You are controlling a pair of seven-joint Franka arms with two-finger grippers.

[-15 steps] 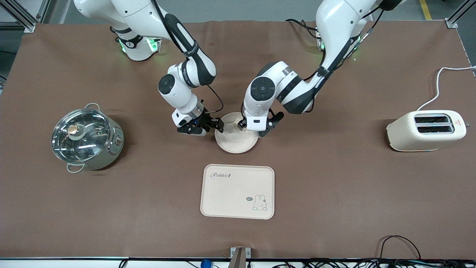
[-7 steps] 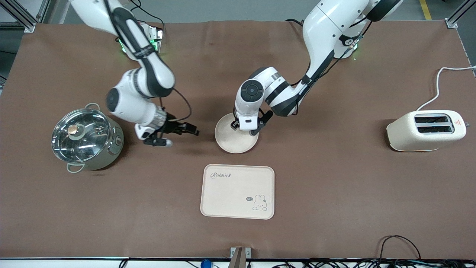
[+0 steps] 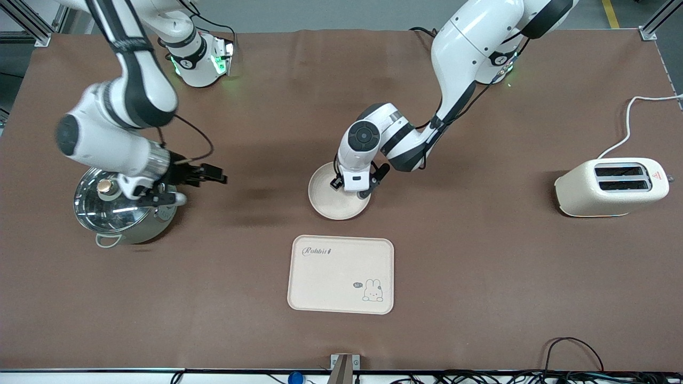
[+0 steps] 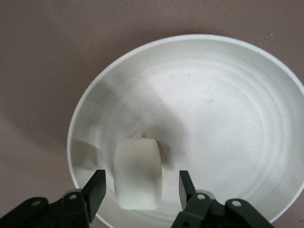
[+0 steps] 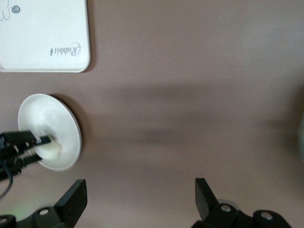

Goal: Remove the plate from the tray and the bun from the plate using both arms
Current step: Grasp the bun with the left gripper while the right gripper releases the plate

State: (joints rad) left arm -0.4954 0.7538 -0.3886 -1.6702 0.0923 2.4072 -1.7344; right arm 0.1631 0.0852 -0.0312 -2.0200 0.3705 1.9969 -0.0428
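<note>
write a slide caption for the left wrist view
Left gripper open, fingers straddling the bun lying in the plate.

Bun (image 4: 137, 173) hidden under left arm in front view.

The right gripper (image 3: 187, 184) has swung from the plate (image 3: 328, 205) to beside the pot (image 3: 120, 213).

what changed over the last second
The right gripper left the plate and swung toward the right arm's end of the table, now open beside the pot. The left gripper shifted slightly over the plate, open jaws now straddling the bun. Plate, tray and toaster stayed put.
</note>
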